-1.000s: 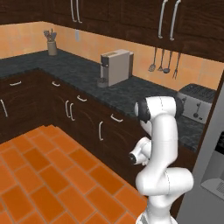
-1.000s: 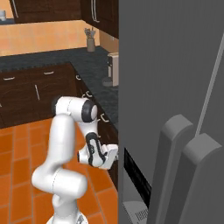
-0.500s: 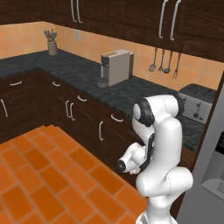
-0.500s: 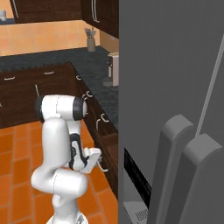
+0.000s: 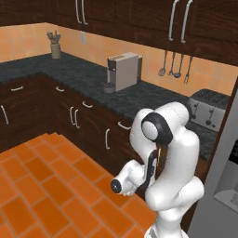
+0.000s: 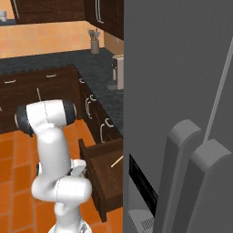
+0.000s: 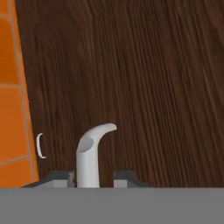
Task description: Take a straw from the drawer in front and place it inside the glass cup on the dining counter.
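Observation:
The dark-brown drawer [image 6: 102, 175] stands pulled out from the lower cabinets, and the pale straw [image 6: 117, 160] lies slanted on its floor. My gripper [image 6: 82, 166] is low at the drawer's front panel [image 7: 144, 78]. Its curved silver handle [image 7: 89, 153] rises between my two fingertips, which are open around it. In the left base view my hand [image 5: 123, 182] is low in front of my own arm, which hides the drawer. The glass cup and the dining counter are out of view.
A tall grey fridge [image 6: 182, 91] stands right beside the open drawer. The black speckled counter [image 5: 88, 79] carries a coffee machine [image 5: 123, 69] and a toaster [image 5: 209, 109]. Orange tile floor [image 5: 42, 186] lies open to the left. A neighbouring cabinet handle [image 7: 40, 145] is near.
My arm has drawn back and bent lower, pulling the drawer out of the cabinet. The straw inside has come into sight.

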Tool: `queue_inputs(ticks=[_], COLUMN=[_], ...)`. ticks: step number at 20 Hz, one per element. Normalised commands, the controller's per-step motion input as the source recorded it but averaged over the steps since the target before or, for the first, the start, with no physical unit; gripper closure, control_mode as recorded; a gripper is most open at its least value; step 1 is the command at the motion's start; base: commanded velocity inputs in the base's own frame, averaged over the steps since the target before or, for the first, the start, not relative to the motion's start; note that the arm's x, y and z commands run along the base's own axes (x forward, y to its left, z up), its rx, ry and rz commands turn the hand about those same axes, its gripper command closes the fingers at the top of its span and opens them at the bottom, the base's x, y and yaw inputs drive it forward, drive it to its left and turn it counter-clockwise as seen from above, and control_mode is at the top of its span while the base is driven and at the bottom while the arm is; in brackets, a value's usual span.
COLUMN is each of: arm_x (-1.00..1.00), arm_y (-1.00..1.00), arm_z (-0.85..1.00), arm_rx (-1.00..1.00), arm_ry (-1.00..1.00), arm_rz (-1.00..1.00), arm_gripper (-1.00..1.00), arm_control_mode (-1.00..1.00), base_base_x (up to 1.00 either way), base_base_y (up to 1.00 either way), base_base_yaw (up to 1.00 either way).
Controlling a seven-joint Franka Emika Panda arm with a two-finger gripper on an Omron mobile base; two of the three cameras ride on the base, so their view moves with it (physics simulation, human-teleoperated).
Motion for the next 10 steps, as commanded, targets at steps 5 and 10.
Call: queue_inputs(ticks=[5,10], arm_x=[-0.19,-0.02], arm_y=[0.09,0.20], arm_z=[0.97,0.97], arm_rx=[0.42,0.46], arm_ry=[0.09,0.23], arm_rz=[0.00,-0.01], arm_gripper=[-1.00,-1.00], arm_control_mode=[-1.00,-1.00], base_base_x=[0.00,0.00], base_base_y=[0.00,0.00], base_base_yaw=[0.00,0.00])
